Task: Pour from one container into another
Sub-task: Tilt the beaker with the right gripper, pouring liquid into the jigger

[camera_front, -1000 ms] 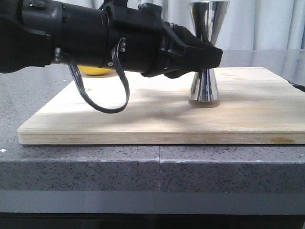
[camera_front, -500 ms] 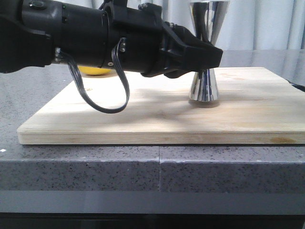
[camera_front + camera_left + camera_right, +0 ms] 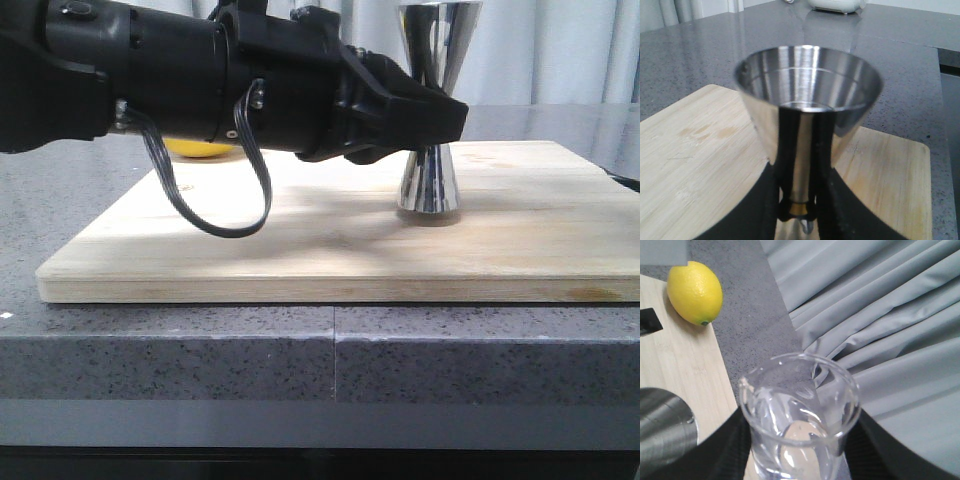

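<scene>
On the wooden board [image 3: 330, 235], everything placed from the jigger:

Jigger: the steel jigger [image 3: 432, 110] stands upright toward the board's right half, its base flat on the wood and its upper cup open and bare inside as far as the left wrist view shows.

Left gripper: the left gripper [image 3: 440, 118] reaches in from the jigger's left and is closed around its narrow waist; the left wrist view shows black fingers [image 3: 832, 200] flanking the gold band.

Right gripper: the right gripper [image 3: 800, 450] is clamped on the glass beaker [image 3: 800, 415], dark fingers on both sides of the glass.

Beaker: held above the jigger, whose rim shows just below and beside it in the right wrist view; tipped or level I cannot tell, and the front view does not show it at all.

Lemon: a lemon [image 3: 695, 292] lies at the board's far edge, well apart from the jigger.

Risk, spill: the jigger's mouth is a narrow target; a pour lip not lined up over it would send liquid onto the board.

Risk, knock: glass lowered onto the steel rim could tilt the jigger in its grip.

Risk, slip: smooth glass may rotate between the fingers during tilting.
</scene>
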{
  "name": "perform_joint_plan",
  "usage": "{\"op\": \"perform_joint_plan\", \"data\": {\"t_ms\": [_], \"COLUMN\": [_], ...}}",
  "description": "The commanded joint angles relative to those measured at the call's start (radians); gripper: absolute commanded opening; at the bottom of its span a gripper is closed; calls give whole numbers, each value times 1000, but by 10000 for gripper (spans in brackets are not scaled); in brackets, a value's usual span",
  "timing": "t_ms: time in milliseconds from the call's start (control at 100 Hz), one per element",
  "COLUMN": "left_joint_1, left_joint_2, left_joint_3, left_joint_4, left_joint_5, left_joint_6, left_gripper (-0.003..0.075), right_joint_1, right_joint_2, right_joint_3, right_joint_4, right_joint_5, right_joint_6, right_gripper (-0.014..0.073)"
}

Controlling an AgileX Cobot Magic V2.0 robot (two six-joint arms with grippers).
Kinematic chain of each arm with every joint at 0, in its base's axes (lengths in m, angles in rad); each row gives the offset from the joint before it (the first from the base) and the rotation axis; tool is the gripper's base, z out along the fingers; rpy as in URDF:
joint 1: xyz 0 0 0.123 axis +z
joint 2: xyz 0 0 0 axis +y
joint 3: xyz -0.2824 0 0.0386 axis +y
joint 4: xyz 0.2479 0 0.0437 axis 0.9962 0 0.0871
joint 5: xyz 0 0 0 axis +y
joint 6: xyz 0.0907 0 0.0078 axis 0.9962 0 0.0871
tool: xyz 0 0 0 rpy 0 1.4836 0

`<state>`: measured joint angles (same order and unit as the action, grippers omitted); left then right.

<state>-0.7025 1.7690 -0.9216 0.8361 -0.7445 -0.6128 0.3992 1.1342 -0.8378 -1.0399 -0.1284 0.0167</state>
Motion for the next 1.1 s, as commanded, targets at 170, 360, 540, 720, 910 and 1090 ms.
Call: {"op": "perform_joint_plan", "data": {"t_ms": [170, 360, 540, 720, 910, 1090], "left_joint_1": [-5, -5, -5, -5, -5, -5], "left_joint_2": [-55, -55, -55, -55, -55, -55], "left_joint_3": [-29, -29, -29, -29, -29, -29], "left_joint_4": [-35, -35, -35, -30, -28, -28], "left_joint_5": [-77, -77, -77, -77, -77, -77], "left_joint_6": [-11, -11, -11, -11, -11, -11], "left_gripper": [-21, -21, -21, -21, -21, -21], "right_joint_1": [1, 1, 1, 1, 1, 1], "right_joint_2": [-29, -29, -29, -29, -29, -29], "right_joint_3": [-37, -37, -37, -37, -37, -37], "right_joint_4": [-29, -38, -68, -86, -109, -117], "right_joint_5": [-40, -38, -38, -38, -38, -38], "right_joint_6": [-1, -1, -1, -1, -1, -1], "right_gripper": [251, 251, 251, 251, 251, 251]}}
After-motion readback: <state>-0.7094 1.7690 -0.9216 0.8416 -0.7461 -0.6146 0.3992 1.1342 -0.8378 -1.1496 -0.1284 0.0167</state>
